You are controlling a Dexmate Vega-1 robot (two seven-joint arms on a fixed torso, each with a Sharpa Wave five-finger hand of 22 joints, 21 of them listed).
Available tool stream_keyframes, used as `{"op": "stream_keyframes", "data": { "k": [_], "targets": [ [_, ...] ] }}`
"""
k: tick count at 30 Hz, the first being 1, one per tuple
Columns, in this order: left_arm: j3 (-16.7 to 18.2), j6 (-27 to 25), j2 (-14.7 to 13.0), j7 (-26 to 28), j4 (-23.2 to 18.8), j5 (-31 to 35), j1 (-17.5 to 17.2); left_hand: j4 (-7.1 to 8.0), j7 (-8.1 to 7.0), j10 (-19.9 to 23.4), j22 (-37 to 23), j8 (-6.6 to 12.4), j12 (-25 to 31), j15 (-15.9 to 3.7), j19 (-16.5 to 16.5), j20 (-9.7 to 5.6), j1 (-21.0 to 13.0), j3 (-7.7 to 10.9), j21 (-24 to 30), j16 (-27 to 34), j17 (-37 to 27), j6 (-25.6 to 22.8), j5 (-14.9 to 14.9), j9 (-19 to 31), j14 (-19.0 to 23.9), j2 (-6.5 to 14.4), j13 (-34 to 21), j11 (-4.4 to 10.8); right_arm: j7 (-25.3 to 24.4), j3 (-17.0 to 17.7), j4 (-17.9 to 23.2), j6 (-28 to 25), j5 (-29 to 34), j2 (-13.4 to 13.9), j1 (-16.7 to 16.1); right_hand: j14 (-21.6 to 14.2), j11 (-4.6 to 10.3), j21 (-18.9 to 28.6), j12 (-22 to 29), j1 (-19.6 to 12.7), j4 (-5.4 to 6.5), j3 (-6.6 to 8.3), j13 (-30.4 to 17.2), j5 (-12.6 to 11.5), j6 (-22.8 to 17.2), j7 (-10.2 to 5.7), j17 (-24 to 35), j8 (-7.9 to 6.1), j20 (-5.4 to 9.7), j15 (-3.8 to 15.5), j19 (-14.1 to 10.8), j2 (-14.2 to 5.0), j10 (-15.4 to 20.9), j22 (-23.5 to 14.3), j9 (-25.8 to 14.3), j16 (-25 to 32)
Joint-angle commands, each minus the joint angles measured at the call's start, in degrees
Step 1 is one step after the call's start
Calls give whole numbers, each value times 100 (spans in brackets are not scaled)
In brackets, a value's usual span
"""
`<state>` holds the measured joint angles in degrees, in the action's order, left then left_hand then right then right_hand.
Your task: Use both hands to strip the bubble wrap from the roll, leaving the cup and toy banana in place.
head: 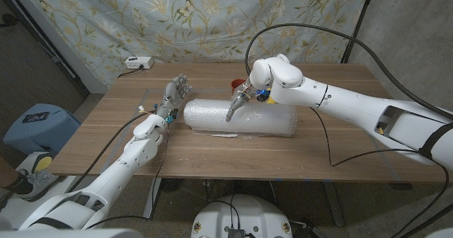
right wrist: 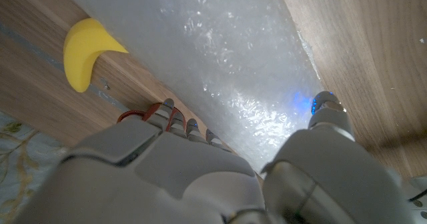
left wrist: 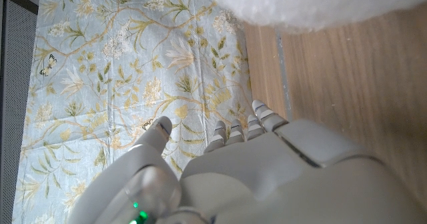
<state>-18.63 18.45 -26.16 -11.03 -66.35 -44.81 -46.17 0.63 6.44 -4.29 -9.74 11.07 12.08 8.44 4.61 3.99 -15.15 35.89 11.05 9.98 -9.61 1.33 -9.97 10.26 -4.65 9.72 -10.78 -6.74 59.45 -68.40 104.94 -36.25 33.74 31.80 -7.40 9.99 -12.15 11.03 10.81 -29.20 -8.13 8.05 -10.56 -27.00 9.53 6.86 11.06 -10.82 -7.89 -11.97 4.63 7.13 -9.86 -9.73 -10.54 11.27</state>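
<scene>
The bubble wrap roll (head: 241,117) lies lengthwise across the middle of the table (head: 340,153); its frosted surface (right wrist: 220,64) runs under my right hand. My right hand (head: 241,100) sits on top of the roll near its middle, fingers (right wrist: 190,127) draped over the far side and the thumb (right wrist: 325,107) stretched across the wrap. Nothing is pinched that I can see. The red cup (head: 235,85) stands just behind the roll, its rim (right wrist: 131,115) by my fingers. The yellow toy banana (right wrist: 83,51) lies on the wood beside the roll. My left hand (head: 174,96) stands upright and open just off the roll's left end (left wrist: 313,4).
A white power box (head: 139,63) sits at the table's back left edge. A black cable (head: 330,142) loops over the right part of the table. A floral curtain (head: 212,18) hangs behind, and a blue bin (head: 39,125) stands on the floor to the left.
</scene>
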Motion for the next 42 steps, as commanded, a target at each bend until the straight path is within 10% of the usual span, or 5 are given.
{"op": "stream_keyframes", "data": {
  "k": [1, 25, 42],
  "targets": [
    [-17, 0, 44, -15, 82, 1, 65, -12, 2, 32, -31, 8, 22, 9, 64, -3, 6, 39, 43, 30, -9, -45, -37, 22, 32, -7, -20, -44, -126, -50, -100, 7, 12, -27, -37, 834, -41, 25, 33, -72, -12, -50, -11, -47, 1559, 390, 17, -6, -28, -10, -51, 2, -1201, -13, -9, 31],
    [-24, -62, 75, -37, 70, -35, 84, 2, 29, 82, -32, 19, 33, 12, 79, 12, 21, 52, 43, 31, -14, -134, -37, 26, 51, -6, -24, -37, -53, -220, -316, 57, 138, -113, -43, 649, -42, 45, 87, -196, 29, -151, -61, -98, 1701, 325, 35, 17, -80, -13, -184, -58, -1105, -15, -16, 82],
    [-11, -125, 85, -6, -41, -94, 34, 11, -2, 130, -33, 11, 45, 19, 86, 34, 32, 61, 43, 32, -16, -152, -37, 29, 70, -10, -28, -55, -234, -228, -80, 141, 494, -24, -230, -797, -12, 154, 716, -747, 103, -615, -697, -204, 658, 495, 422, -288, 145, 469, -1084, -270, 70, -50, -141, 695]
  ]
}}
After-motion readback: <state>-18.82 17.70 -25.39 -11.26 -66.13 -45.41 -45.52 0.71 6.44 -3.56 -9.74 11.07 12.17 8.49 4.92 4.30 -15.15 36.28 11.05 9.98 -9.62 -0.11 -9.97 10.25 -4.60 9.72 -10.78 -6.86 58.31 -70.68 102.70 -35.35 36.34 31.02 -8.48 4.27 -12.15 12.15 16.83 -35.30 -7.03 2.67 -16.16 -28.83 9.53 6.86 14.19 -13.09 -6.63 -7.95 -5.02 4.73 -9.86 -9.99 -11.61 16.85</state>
